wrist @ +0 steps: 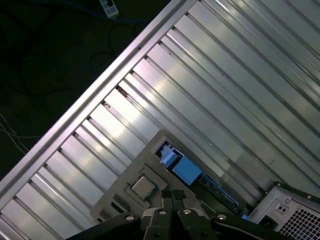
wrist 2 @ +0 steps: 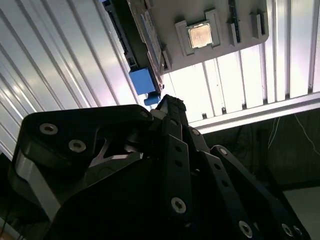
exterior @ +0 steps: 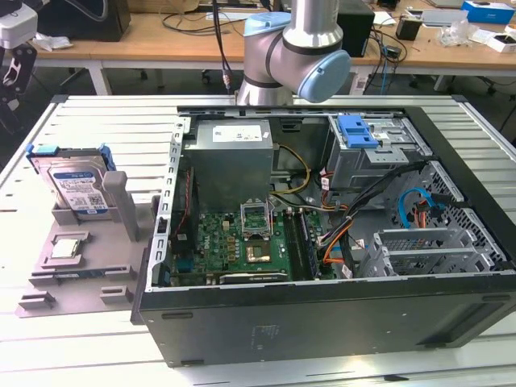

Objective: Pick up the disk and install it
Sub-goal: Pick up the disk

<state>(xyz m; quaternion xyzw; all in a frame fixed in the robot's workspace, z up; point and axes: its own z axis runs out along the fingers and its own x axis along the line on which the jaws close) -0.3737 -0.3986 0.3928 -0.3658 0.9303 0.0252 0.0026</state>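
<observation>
The disk (exterior: pixel 74 187) stands on edge in a grey stand (exterior: pixel 81 270) at the exterior view's left, its white-and-blue label facing out and a blue bracket around it. In the second wrist view the disk (wrist 2: pixel 134 47) shows edge-on, with its blue bracket end just beyond my fingertips. The first wrist view shows the disk (wrist: pixel 184 169) from above, blue bracket toward me. My gripper (wrist: pixel 173 195) hangs well above the stand, black fingertips together and nothing between them. It also shows in the second wrist view (wrist 2: pixel 170 102).
A small square CPU chip (exterior: pixel 66 250) lies on the stand beside the disk. The open computer case (exterior: pixel 322 210) takes up the exterior view's middle and right, with a blue-latched drive cage (exterior: pixel 359 133) at its back. Ribbed metal tabletop (exterior: pixel 89 129) surrounds the stand.
</observation>
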